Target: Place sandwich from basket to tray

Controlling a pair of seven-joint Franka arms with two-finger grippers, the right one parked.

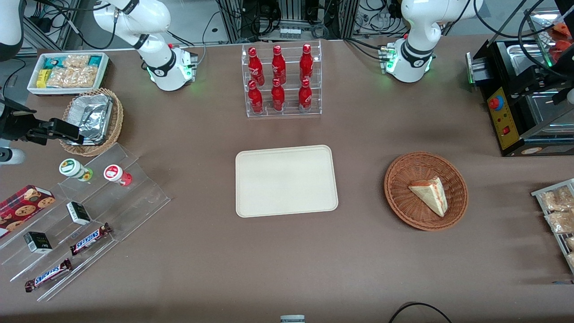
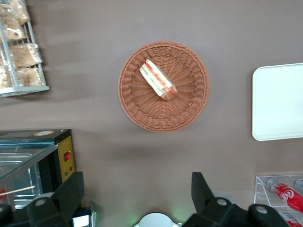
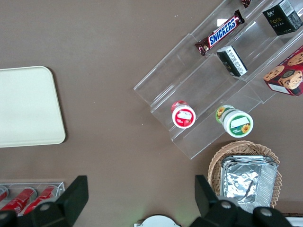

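Sandwich lies in the round basket on the brown table, toward the working arm's end; the bare cream tray sits beside the basket, well apart. The wrist view shows the gripper, high above the basket, jaws wide and holding nothing
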